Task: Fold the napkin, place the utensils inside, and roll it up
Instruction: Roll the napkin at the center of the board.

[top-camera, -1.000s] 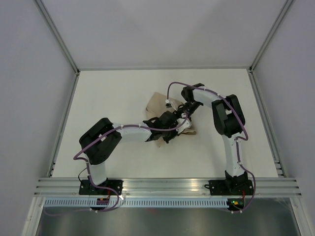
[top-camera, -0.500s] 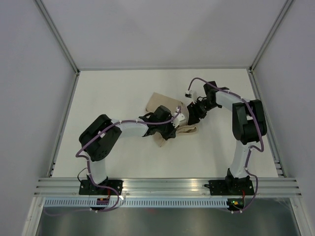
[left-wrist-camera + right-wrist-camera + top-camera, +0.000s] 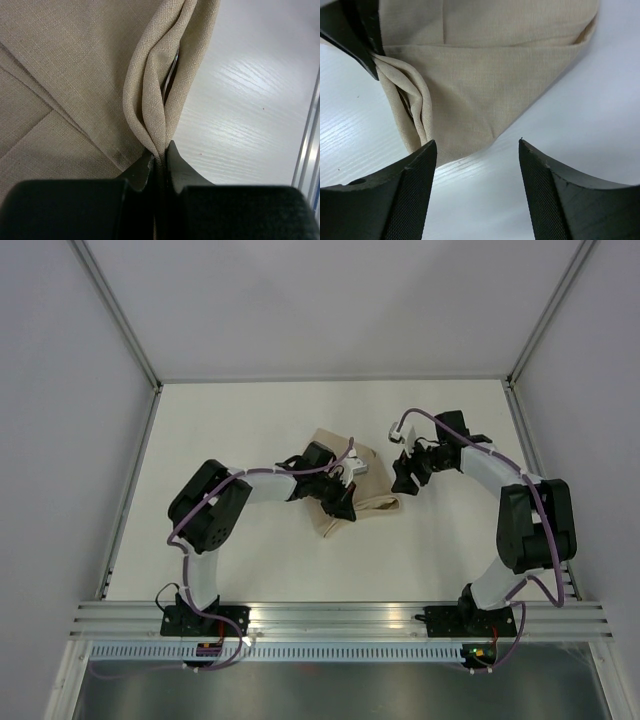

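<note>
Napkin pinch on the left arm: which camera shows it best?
Left wrist: close up, the left jaws shut on a raised napkin fold. Right wrist shows that fold farther off, past its open jaws. Top external: the left arm mostly covers it.

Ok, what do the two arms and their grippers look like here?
The left arm and right arm both have white links, black joints and loose purple cables along them. The right gripper has black curved fingers with fine cross-hatched pads.
</note>
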`<state>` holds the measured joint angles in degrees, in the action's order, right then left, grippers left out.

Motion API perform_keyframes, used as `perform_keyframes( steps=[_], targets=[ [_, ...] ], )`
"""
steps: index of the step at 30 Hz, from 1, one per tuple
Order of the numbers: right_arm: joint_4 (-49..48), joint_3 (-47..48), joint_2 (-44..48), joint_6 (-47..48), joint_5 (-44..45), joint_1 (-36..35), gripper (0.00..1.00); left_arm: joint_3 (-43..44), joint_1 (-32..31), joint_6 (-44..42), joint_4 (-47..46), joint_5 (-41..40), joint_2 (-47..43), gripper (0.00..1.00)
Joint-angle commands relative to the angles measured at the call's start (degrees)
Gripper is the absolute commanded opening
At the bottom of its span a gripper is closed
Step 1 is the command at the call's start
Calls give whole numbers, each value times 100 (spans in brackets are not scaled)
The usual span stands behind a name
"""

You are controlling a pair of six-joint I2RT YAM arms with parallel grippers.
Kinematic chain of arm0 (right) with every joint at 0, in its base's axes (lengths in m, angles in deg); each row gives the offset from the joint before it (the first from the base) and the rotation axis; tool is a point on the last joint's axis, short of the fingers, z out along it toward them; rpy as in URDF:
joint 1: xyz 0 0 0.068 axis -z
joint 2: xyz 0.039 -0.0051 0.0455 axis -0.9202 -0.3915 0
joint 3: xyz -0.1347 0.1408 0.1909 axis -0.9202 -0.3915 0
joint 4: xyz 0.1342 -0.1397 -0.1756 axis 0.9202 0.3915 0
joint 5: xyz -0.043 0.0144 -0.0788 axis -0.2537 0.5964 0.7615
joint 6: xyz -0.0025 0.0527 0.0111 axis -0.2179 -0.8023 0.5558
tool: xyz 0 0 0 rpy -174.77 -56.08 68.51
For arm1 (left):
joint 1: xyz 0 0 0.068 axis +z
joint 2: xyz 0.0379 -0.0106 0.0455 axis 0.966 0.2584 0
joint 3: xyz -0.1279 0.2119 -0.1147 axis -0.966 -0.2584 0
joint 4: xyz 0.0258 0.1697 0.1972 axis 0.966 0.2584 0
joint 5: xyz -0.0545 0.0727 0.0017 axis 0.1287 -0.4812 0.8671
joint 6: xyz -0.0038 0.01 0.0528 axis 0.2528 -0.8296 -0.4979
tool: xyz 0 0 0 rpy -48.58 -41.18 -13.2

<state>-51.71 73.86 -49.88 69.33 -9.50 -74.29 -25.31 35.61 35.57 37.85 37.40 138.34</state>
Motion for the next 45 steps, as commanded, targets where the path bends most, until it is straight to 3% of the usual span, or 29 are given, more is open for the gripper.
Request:
perform_keyframes(
  steps=[1,14,30,39,45],
  targets=[
    [-188,-96,348,730,-707,-22,73,24,92,57,837,596,429,2],
    [-284,-526,577,1460,-111,-1305,76,621,233,-66,1540,1019,1089,2],
    [-3,-61,-495,1435,109,-1684,75,876,286,-189,1839,1010,1300,2],
    [23,63,-821,1171,399,-1675,55,920,294,-163,1839,923,1326,2],
    [-108,-113,-847,969,575,-1596,32,850,303,92,1620,817,1361,2]
  ],
)
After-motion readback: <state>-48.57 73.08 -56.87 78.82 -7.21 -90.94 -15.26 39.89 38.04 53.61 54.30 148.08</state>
